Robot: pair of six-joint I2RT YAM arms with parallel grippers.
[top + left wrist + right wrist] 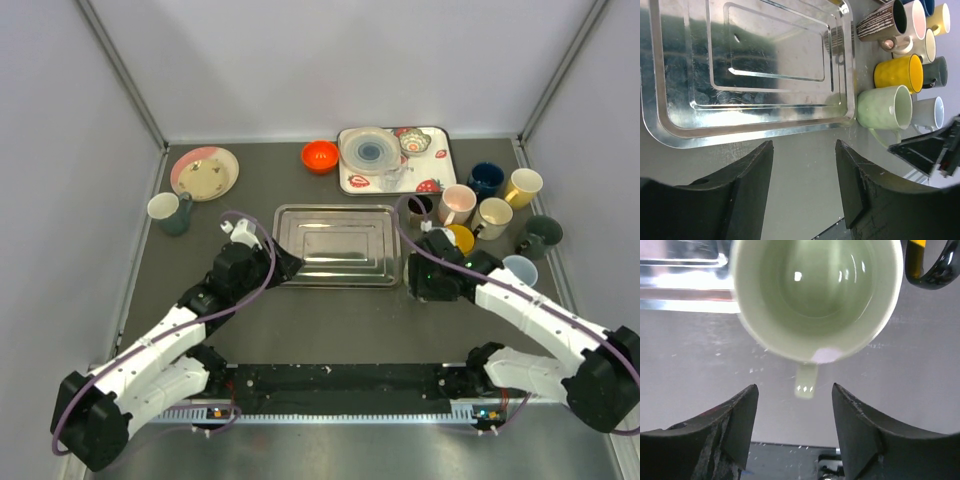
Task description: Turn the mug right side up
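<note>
Left claw [804, 150] wide, right claw [795, 392] wide, green mug [815, 295] upright beside steel tray [670, 125], dark, perhaps scuffed table [330, 320], pale walls [330, 60]

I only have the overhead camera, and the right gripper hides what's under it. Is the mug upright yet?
Observer: Yes. The right wrist view looks straight into the pale green mug, mouth up.
Operator: Is it being gripped?
Observer: No. The right gripper is open, the mug's handle pointing at the gap, untouched.
Operator: Where does it stand?
Observer: The left wrist view shows it beside the metal tray's corner, next to the yellow mug.
</note>
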